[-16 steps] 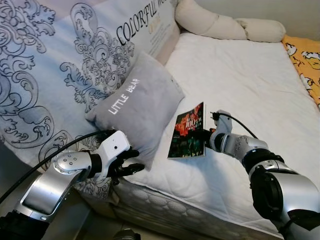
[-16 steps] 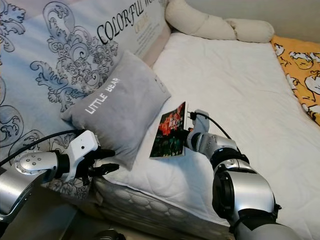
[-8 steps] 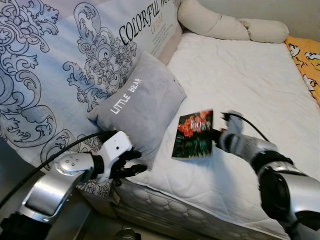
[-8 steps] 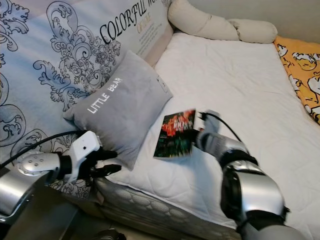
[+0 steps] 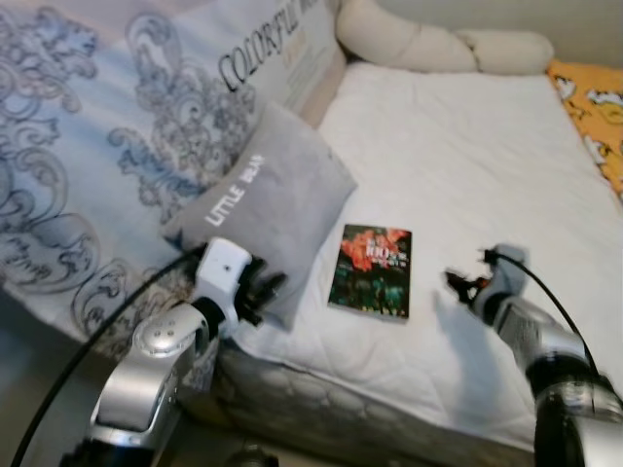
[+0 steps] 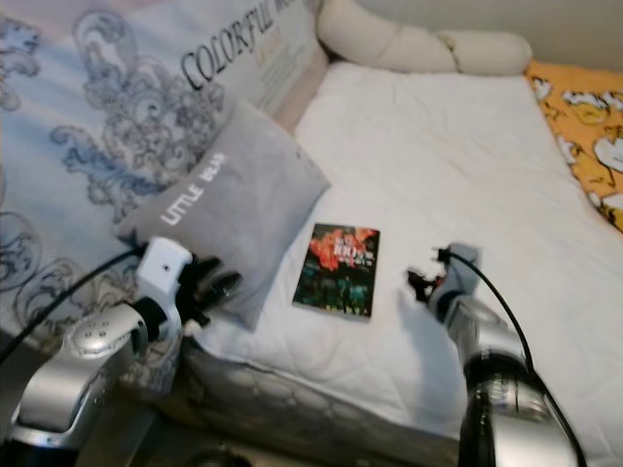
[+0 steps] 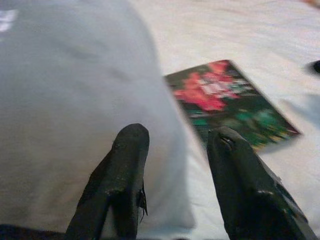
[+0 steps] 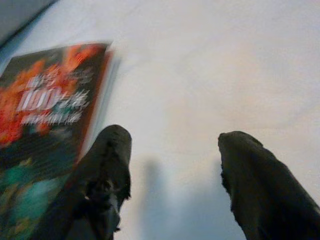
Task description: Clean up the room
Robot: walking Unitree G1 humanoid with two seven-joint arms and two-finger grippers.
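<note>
The left gripper [image 5: 265, 289] is held with fingers apart at the grey pillow [image 5: 261, 204]; the book [image 5: 371, 269] lies flat on the bed [image 5: 467, 146]; the right gripper [image 5: 461, 285], fingers spread and empty, should be kept level and clear of it

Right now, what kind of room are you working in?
Most likely a bedroom. In front is a bed with a white quilted mattress, a grey "LITTLE BEAR" cushion leaning on a large patterned pillow, and a long cream bolster at the far end. A book lies flat on the mattress.
</note>
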